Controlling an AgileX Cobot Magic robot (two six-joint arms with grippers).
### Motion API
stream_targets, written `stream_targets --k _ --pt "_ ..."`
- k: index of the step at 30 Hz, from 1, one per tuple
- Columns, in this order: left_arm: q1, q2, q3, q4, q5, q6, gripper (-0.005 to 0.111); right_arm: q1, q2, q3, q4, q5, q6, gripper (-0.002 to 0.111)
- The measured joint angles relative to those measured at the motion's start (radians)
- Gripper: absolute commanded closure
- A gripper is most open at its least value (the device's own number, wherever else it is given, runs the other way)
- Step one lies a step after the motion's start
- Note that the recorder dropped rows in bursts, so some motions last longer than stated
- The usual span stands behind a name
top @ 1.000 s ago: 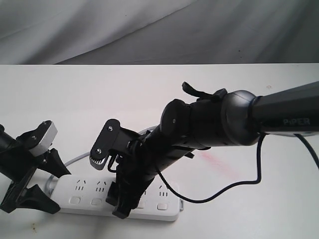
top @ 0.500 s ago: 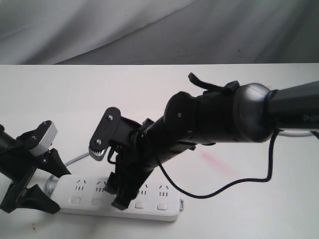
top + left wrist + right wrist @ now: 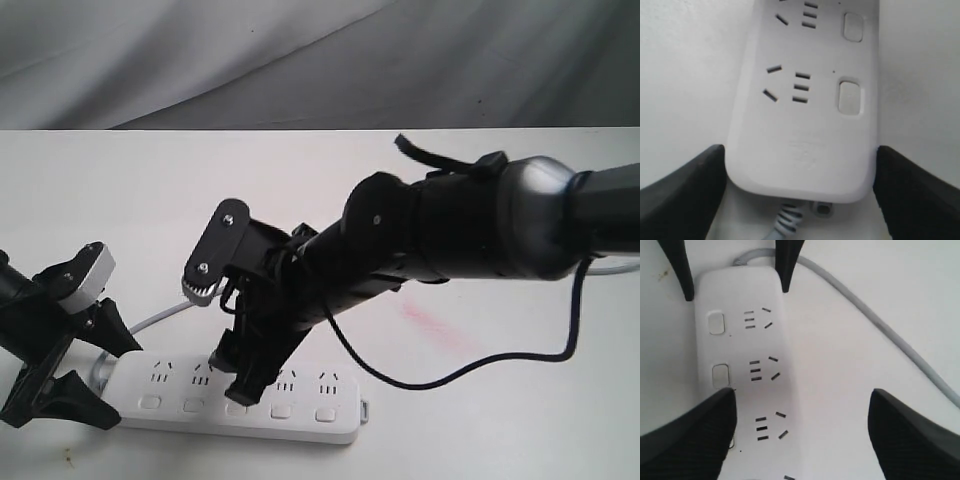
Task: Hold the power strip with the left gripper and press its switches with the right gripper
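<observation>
Here left end effector [image 3: 799, 152] grips power strip [image 3: 180, 392]; right end effector [image 3: 802, 395] spread.

The right gripper [image 3: 232, 380] is shifted upward in the frame, off the strip's [image 3: 330, 425] lower edge; the cable [image 3: 470, 368] is swung rightward.

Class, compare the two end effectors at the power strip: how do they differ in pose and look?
The left end effector clamps the cord end of the power strip; the right end effector hangs open over its middle. The left carries a white-grey block; the right a silver knurled wheel. Both have black fingers.
</observation>
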Motion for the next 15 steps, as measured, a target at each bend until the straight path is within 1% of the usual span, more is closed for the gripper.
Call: stream_targets --k 7,15 --pt "0.0 0.0 0.0 0.0 0.0 0.0 0.043 -0.063 -0.014 0.027 -0.011 0.068 0.015 0.042" --pt "0.0 0.0 0.0 0.0 0.0 0.0 0.043 -0.062 -0.014 0.089 -0.019 0.068 0.02 0.044"
